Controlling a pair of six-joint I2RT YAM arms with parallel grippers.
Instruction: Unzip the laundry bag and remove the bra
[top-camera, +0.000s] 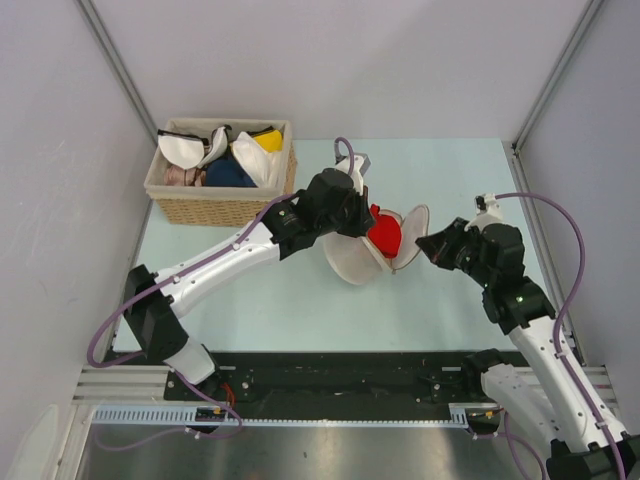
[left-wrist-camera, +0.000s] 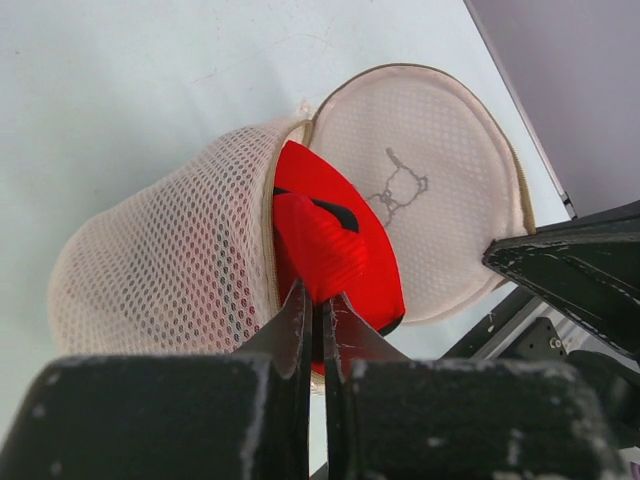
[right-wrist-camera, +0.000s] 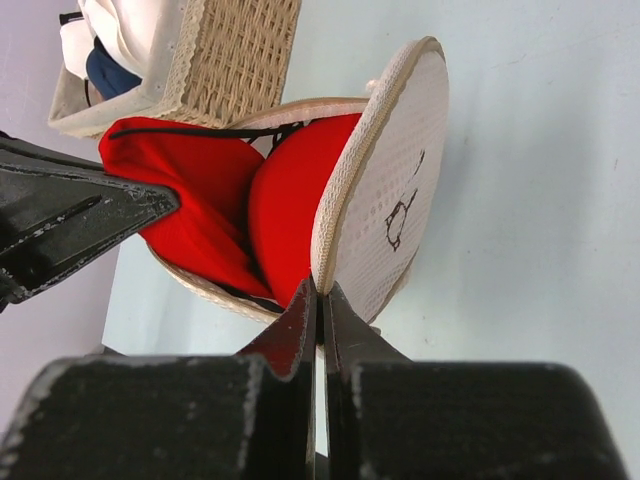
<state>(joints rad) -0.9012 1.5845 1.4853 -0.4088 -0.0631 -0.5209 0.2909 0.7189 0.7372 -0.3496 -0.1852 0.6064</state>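
Note:
The cream mesh laundry bag (top-camera: 352, 262) is held up above mid-table, unzipped, its round lid (top-camera: 410, 238) with the bra drawing swung open to the right. The red bra (top-camera: 385, 233) sticks out of the opening. My left gripper (top-camera: 362, 222) is shut on the red bra (left-wrist-camera: 335, 245), pinching a fold at the bag's mouth beside the mesh wall (left-wrist-camera: 170, 280). My right gripper (top-camera: 428, 243) is shut on the rim of the lid (right-wrist-camera: 385, 190), holding it open; the bra (right-wrist-camera: 240, 200) and the left gripper's finger (right-wrist-camera: 70, 225) show there too.
A rectangular wicker basket (top-camera: 222, 205) with white, yellow and dark blue bras stands at the back left, close behind the left arm; it also shows in the right wrist view (right-wrist-camera: 225, 55). Grey walls enclose the pale green table (top-camera: 300, 310) on three sides.

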